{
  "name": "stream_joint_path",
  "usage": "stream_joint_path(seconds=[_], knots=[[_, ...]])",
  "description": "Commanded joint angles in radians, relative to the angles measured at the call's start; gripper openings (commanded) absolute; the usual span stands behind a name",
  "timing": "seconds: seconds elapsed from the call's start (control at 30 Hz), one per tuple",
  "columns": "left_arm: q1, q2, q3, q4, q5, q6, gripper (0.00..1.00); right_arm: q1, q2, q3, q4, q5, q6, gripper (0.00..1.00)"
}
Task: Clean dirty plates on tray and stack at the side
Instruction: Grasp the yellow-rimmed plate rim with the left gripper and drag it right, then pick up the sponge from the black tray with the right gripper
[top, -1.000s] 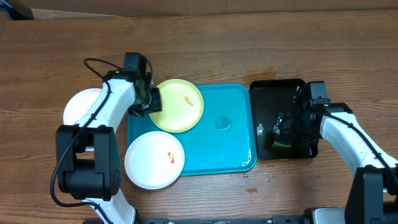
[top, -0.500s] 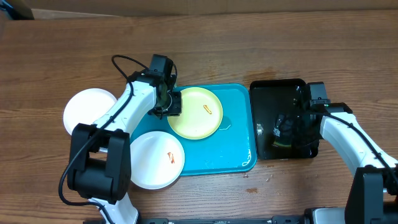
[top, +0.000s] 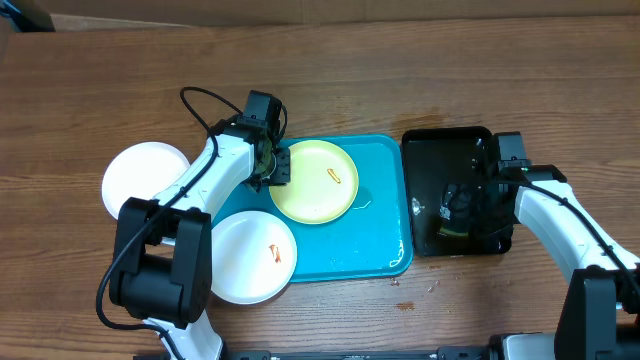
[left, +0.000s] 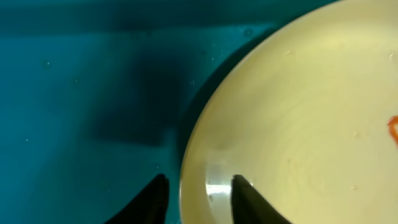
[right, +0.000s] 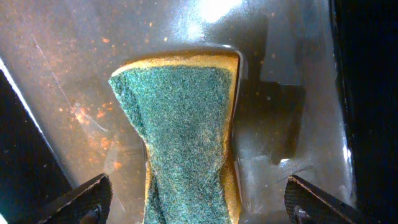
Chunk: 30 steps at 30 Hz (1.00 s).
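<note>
Since a second ago the yellow-green plate (top: 315, 182) and the left end effector (top: 274, 168) are further right, and the plate is now inside the turquoise tray (top: 378, 235), back-left part. Far left, one white plate (top: 140, 175) lies on the wooden surface (top: 100, 80). The second white plate (top: 250, 258), red smear on it, overhangs the tray's front-left corner. The left end effector is closing on the yellow-green plate's rim. The right end effector (right: 199, 205) hangs, fingers apart, over the green sponge (right: 180, 124) in the black tray (top: 450, 145).
</note>
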Motion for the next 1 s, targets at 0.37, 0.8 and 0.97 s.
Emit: stream_joint_path(seconds=[0.37, 0.8, 0.97], knots=[[-0.009, 0.01, -0.051, 0.014, -0.016, 0.007, 0.31, -0.007, 0.0, -0.041, 0.029, -0.001, 0.002, 0.84], [-0.009, 0.01, -0.052, 0.027, -0.012, 0.006, 0.33, -0.007, 0.0, -0.115, 0.157, -0.099, 0.056, 0.71], [-0.01, 0.01, -0.052, 0.025, -0.012, 0.006, 0.33, -0.007, 0.0, -0.115, 0.21, -0.066, 0.077, 0.06]])
